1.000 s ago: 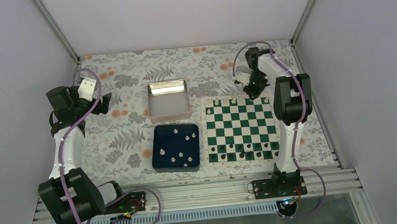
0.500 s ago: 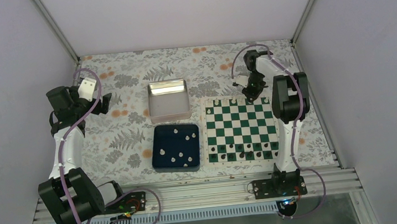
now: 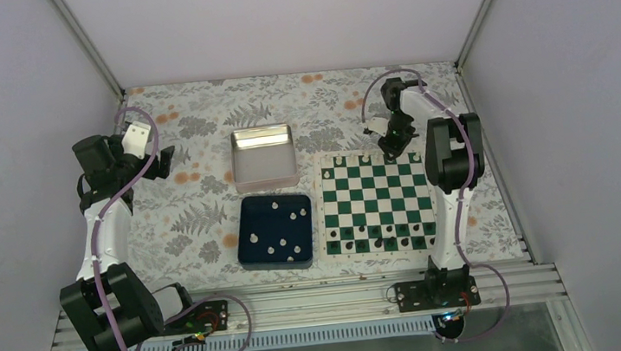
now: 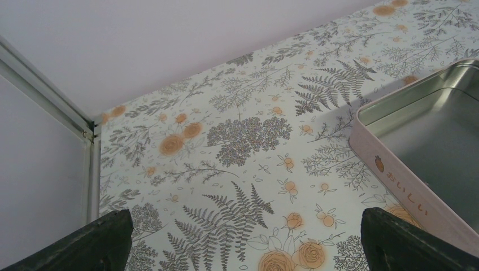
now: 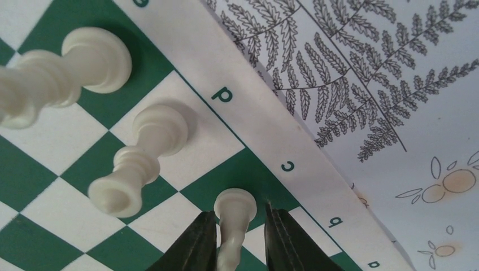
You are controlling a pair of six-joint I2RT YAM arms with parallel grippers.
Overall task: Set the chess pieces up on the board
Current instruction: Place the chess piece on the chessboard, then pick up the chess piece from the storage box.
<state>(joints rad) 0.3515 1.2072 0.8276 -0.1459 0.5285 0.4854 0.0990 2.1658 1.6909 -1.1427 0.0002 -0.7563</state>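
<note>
Presently I see R gripper (image 5: 240, 223) fingers (image 5: 195, 245) flanking a white piece (image 5: 234, 206), upright on the board's (image 5: 197, 51) far-edge green sq by letter c. Slim gap one side, can't tell if gripped. L gripper (image 4: 244, 220) spread wide, beside tin (image 4: 395, 186).

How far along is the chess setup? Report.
Done: black pieces line the board's near edge; several white pieces stand on its far row. In hand: right gripper flanks another white piece, jaws loose. Remaining: more white pieces lie in the blue tray; left gripper open, idle.
</note>
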